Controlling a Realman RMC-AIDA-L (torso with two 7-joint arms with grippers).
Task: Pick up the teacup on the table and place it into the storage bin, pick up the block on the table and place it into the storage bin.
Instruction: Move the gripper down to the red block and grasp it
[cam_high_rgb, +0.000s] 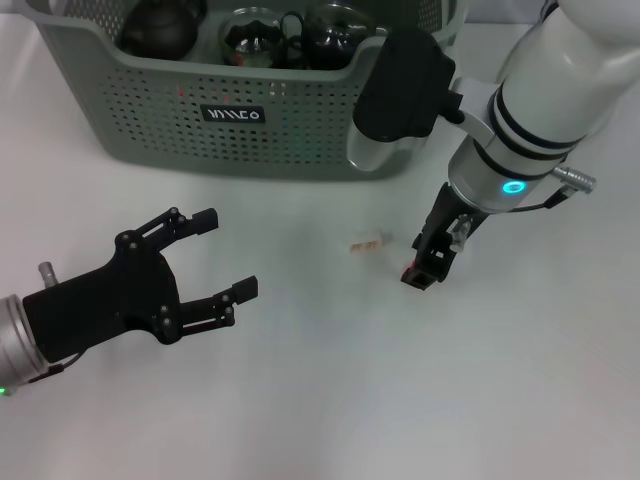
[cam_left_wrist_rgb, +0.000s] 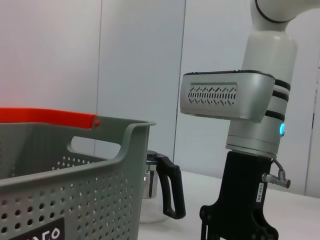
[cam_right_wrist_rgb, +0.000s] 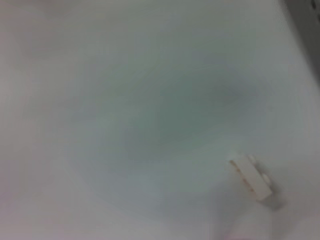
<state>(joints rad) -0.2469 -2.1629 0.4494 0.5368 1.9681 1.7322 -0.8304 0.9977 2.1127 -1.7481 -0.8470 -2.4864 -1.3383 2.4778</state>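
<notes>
Head view shows a plain white table (cam_high_rgb: 330, 400), smooth and matte, filling the whole scene. Nearest, at the left, the left gripper (cam_high_rgb: 225, 257) hangs over bare surface, a black skeletal frame with 2 jointed fingers spread wide apart and nothing between them. Farther in and to the right, the block (cam_high_rgb: 368, 243) lies flat on the table: a small pale, cream-coloured brick with studs along one side, seen again in the right wrist view (cam_right_wrist_rgb: 251, 177) resting alone on the white surface. Just right of it, the right gripper (cam_high_rgb: 424, 270) points down with its black tips at or very close to the tabletop, near the block but apart from it. Whether its fingers are parted cannot be told, and nothing is seen held in them. Above it rises the white right arm with black bands and a glowing blue ring.

At the far edge stands the storage bin (cam_high_rgb: 150, 120), a grey-green plastic basket with rounded corners, walls perforated in a regular grid of small holes, and a black label with white lettering on its near wall. Inside it sit 3 dark rounded vessels, one matte black and 2 glassy; which of them is the teacup cannot be told. In the left wrist view, a glass teapot (cam_left_wrist_rgb: 160, 192) with a black handle stands beyond the bin's corner, before pale panelled walls.
</notes>
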